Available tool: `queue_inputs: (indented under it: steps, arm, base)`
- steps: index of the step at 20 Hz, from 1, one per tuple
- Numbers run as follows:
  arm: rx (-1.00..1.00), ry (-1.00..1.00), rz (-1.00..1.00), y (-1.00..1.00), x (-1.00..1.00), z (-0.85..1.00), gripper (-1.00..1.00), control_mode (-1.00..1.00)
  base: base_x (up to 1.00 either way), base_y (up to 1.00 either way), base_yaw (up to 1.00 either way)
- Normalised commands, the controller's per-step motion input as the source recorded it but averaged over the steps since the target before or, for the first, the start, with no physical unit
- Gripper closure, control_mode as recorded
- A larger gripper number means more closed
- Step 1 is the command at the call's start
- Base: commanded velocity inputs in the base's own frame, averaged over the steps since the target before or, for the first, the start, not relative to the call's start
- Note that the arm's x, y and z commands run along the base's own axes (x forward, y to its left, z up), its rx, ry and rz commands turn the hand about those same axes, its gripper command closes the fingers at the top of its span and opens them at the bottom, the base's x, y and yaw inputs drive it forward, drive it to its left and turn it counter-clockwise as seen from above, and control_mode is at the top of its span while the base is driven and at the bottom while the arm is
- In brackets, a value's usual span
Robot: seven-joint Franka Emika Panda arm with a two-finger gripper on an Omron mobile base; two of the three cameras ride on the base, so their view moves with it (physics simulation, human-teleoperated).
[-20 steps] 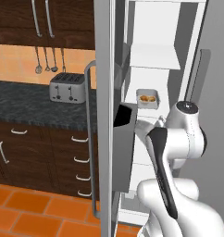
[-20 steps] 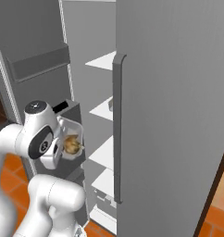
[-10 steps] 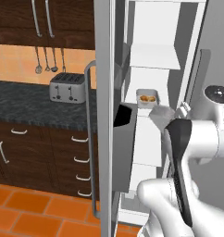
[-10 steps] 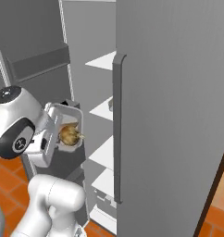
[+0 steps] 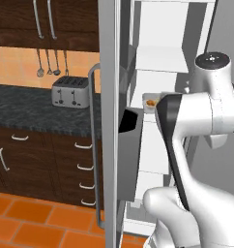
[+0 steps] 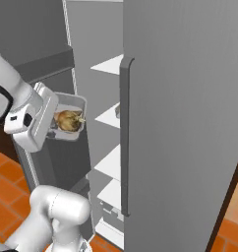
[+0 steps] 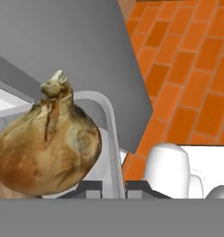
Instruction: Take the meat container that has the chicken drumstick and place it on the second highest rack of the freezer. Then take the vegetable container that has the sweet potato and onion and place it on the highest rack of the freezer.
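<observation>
My gripper (image 7: 116,186) is shut on the rim of the grey vegetable container (image 7: 109,139). A big brown-skinned onion (image 7: 44,152) lies in it and covers the sweet potato. From the right base view the vegetable container (image 6: 77,104) hangs in the air left of the freezer's open inside, with the onion (image 6: 69,121) in it and the gripper (image 6: 50,121) at its left rim. The meat container (image 5: 151,101) with the orange chicken drumstick (image 5: 151,102) sits on the second highest rack (image 5: 157,127). Above it is the highest rack (image 5: 160,65).
The freezer's open door (image 5: 109,121) with its bar handle (image 5: 93,145) and a dark door bin (image 5: 131,150) stands left of the arm. A closed grey door (image 6: 185,108) with a long handle (image 6: 125,138) flanks the shelves. A toaster (image 5: 70,92) sits on the dark counter.
The arm has swung upward and carried the vegetable container higher, up beside the upper shelves. The gripper has stayed shut on its rim.
</observation>
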Motion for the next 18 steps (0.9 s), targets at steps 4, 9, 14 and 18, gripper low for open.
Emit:
queue_inputs:
  steps: [4,9,14,18]
  arm:
    - [0.0,-0.2,-0.04,-0.01,0.0,0.23,1.0,-1.0]
    - [0.0,-0.21,-0.08,0.0,0.11,0.14,1.0,-1.0]
    - [0.0,-0.16,-0.08,0.0,0.32,0.22,1.0,-1.0]
    - [0.0,0.0,-0.04,-0.05,0.31,0.52,1.0,-1.0]
  base:
    - [0.0,0.0,0.0]
    - [0.0,0.0,0.0]
    - [0.0,0.0,0.0]
    - [0.0,0.0,0.0]
